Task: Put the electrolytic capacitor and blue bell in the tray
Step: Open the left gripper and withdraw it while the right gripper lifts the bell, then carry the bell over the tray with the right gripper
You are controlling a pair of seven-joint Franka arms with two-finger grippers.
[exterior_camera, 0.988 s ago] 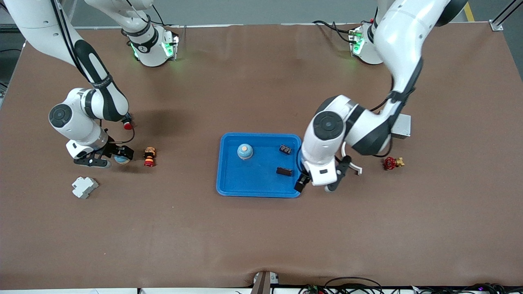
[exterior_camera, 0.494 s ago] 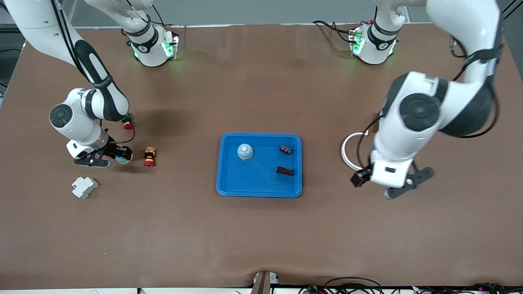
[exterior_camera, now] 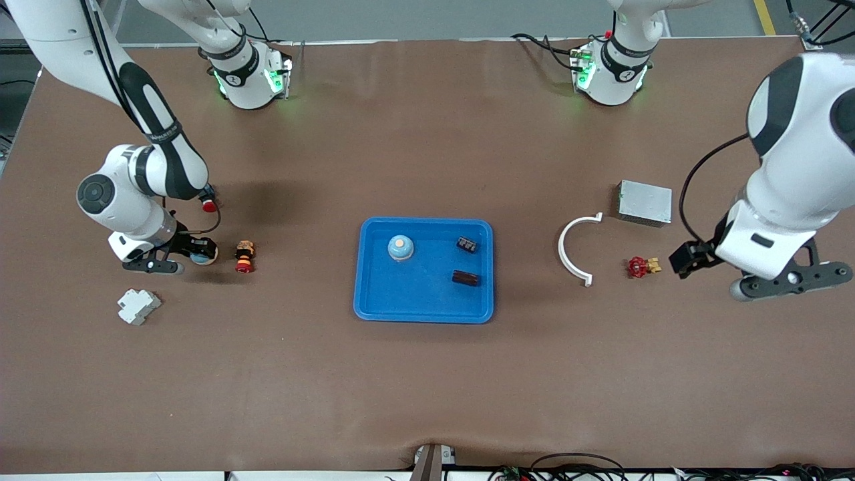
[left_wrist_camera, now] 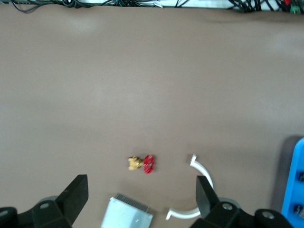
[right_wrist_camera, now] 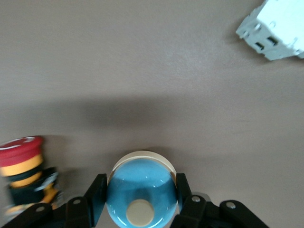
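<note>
**Right hand clamps the blue bell as the left arm pulls clear of the tray**

Over the last second two things changed. The right hand (exterior_camera: 175,256), low near the right arm's end of the desk (exterior_camera: 427,387), went from spread to closed; the right wrist view shows its fingers (right_wrist_camera: 97,194) pressed on either side of the blue bell (right_wrist_camera: 141,192), which still sits on the desk surface. Just beside it stands a red and yellow push-button (exterior_camera: 244,256), and a white plastic block (exterior_camera: 138,306) lies nearer the front edge.

Meanwhile the left hand (exterior_camera: 768,270) has swung away from the tray's edge and now hangs, jaws wide and empty, over the desk's end on the left arm's side, past the red-handled valve (exterior_camera: 641,266), the white curved piece (exterior_camera: 598,218) and the grey metal box (exterior_camera: 644,202).

The tray (exterior_camera: 374,300) sits mid-desk and already holds a second small blue bell-like item (exterior_camera: 400,247) and two dark components (exterior_camera: 465,278); which, if either, is the capacitor cannot be told.

By my reading, the grasp is made, and the lift and carry to the tray come next. The push-button's closeness is the risk on lift-off.
</note>
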